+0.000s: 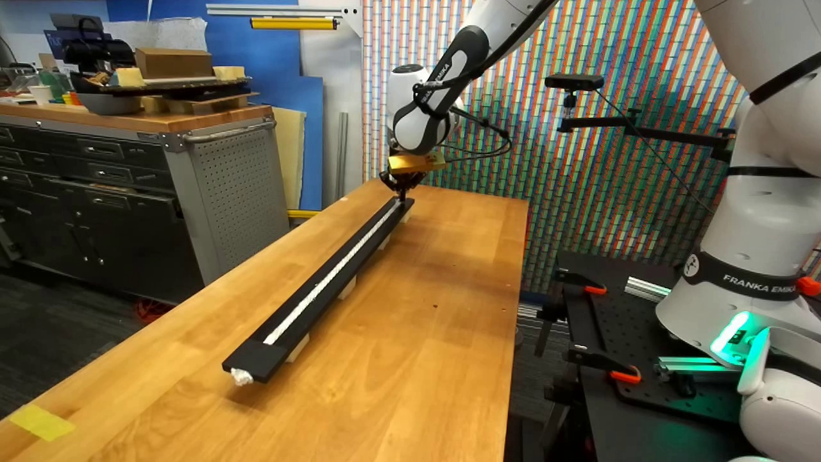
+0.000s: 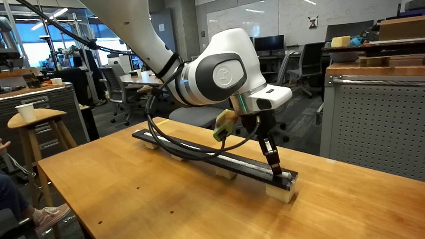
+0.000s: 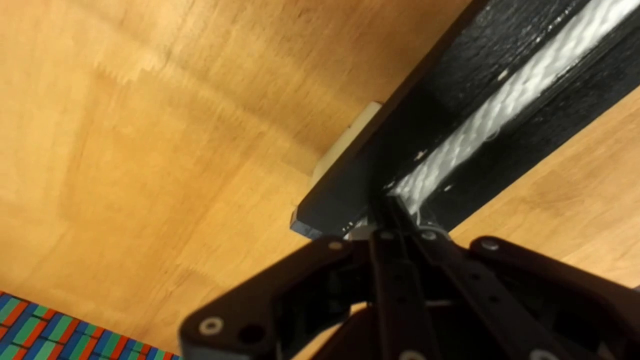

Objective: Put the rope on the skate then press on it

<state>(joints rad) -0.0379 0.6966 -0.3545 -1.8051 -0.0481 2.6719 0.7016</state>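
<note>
The skate, a long black rail [image 1: 256, 359], lies raised on small blocks along the table in both exterior views [image 2: 248, 170]. The white rope [image 1: 333, 273] lies lengthwise in its groove, also in an exterior view [image 2: 235, 159]. A white rope end sticks out at the rail's far end from the gripper. My gripper [image 2: 276, 171] points down at the other end, its tips at the rope. In the wrist view the fingertips [image 3: 392, 200] are together over the rope [image 3: 500, 110] on the rail [image 3: 440, 95]. The tips hide the rope just beneath them.
Light blocks [image 2: 279, 193] support the rail above the wooden table [image 1: 449, 359]. Yellow tape [image 1: 42, 421] marks a table corner. A grey perforated cart [image 2: 390, 127] stands beyond the table edge. A cable loop [image 2: 196, 158] hangs from the arm near the rail.
</note>
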